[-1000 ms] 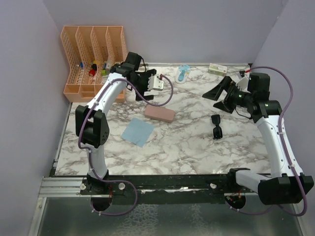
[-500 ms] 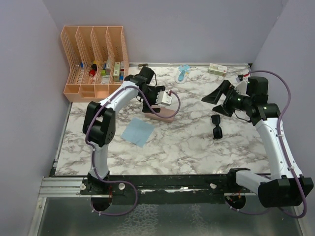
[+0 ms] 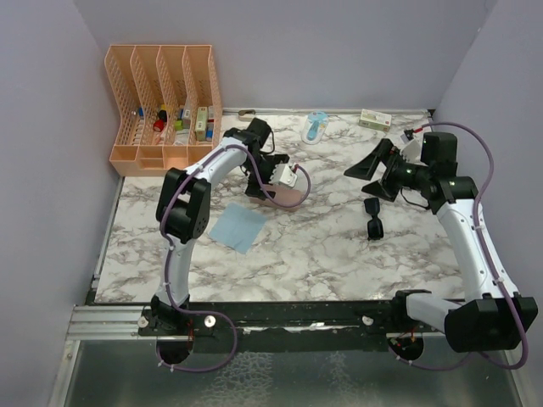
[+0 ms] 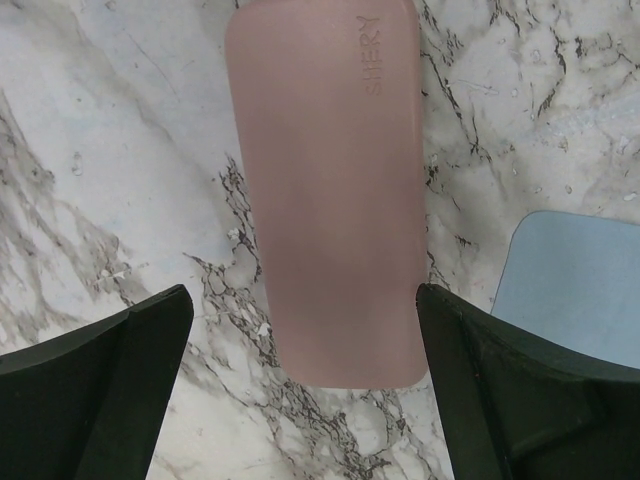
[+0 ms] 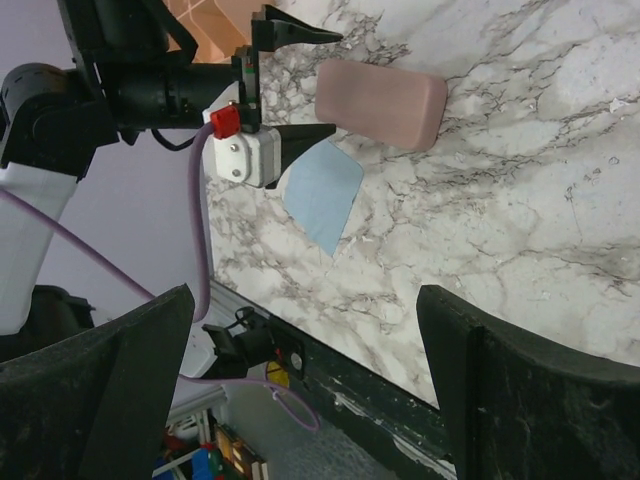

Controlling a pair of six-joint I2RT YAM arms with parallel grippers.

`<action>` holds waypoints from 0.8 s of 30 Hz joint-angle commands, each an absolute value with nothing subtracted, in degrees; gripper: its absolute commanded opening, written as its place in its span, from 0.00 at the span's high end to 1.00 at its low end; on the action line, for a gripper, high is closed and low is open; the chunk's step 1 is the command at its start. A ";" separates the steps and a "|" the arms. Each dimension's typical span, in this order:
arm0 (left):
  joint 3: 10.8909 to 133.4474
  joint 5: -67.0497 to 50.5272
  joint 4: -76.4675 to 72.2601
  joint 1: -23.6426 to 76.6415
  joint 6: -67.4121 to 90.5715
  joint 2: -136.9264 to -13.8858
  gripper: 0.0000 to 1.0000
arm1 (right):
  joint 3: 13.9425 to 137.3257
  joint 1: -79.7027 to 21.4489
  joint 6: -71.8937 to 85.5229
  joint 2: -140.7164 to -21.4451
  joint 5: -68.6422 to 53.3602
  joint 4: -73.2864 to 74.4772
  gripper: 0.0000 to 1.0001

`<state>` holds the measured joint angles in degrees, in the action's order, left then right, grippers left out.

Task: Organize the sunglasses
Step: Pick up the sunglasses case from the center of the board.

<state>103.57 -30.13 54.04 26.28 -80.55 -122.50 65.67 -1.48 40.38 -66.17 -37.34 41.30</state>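
The sunglasses [image 3: 372, 218], a small black folded pair, lie on the marble table right of centre, touched by neither gripper. My right gripper [image 3: 371, 174] hovers open just behind them, empty in the right wrist view [image 5: 305, 300]. The pink case [image 3: 293, 197] lies closed near the table's middle. My left gripper [image 3: 270, 182] stands open over it. In the left wrist view the near end of the case [image 4: 330, 190] sits between the spread fingers [image 4: 100, 390] of the gripper [image 4: 305, 300]; the right one is at its edge, the left one apart. A light blue cloth [image 3: 237, 227] lies flat in front of the case.
An orange file organizer [image 3: 161, 106] holding small items stands at the back left. A small white and blue object [image 3: 316, 127] and a pale box [image 3: 374, 119] sit along the back wall. Purple walls close both sides. The cloth [image 4: 575, 285] lies just in front of the left fingers.
My left arm has swung from beside the organizer toward the table's middle and come down over the pink case. My right gripper has barely moved. The sunglasses, case and cloth have not moved.
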 commanded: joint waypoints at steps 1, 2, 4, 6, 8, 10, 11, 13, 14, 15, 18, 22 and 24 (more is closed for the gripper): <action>106.82 -28.98 59.32 26.86 -86.11 -124.69 0.02 | 64.28 -1.23 39.73 -65.74 -39.86 38.84 0.05; 107.12 -28.53 59.48 26.97 -86.13 -125.12 0.02 | 64.17 -1.23 39.73 -65.79 -39.90 38.73 0.05; 107.59 -27.88 59.88 27.07 -86.39 -125.76 0.02 | 64.09 -1.23 39.55 -65.98 -39.87 38.76 0.05; 107.82 -27.56 60.30 27.16 -86.54 -126.06 0.02 | 64.03 -1.23 39.42 -66.28 -39.99 38.68 0.05; 107.90 -27.23 60.67 27.28 -86.66 -126.26 0.02 | 63.99 -1.23 39.38 -66.66 -40.08 38.46 0.05; 107.93 -26.85 61.16 27.50 -86.37 -126.42 0.02 | 63.89 -1.23 39.41 -67.24 -40.35 38.18 0.05; 107.93 -26.67 61.49 27.65 -86.16 -126.51 0.02 | 63.83 -1.23 39.46 -67.46 -40.59 37.96 0.05; 107.78 -26.48 61.81 27.69 -85.50 -126.71 0.02 | 63.64 -1.23 39.46 -67.86 -40.95 37.54 0.05; 107.57 -26.37 61.69 27.70 -85.10 -126.80 0.02 | 63.56 -1.23 39.46 -68.01 -41.07 37.39 0.05; 107.31 -26.18 61.62 27.69 -84.77 -126.89 0.02 | 63.55 -1.23 39.42 -68.17 -41.12 37.24 0.05; 107.38 -25.71 61.01 27.68 -83.55 -127.57 0.02 | 63.46 -1.23 39.46 -68.60 -41.36 36.93 0.05; 111.03 -25.89 62.47 27.69 -81.90 -129.72 0.08 | 63.17 -1.23 39.55 -69.15 -41.38 36.92 0.05; 113.86 -26.22 64.24 27.76 -81.29 -131.61 0.11 | 62.75 -1.23 39.70 -69.30 -41.55 36.77 0.06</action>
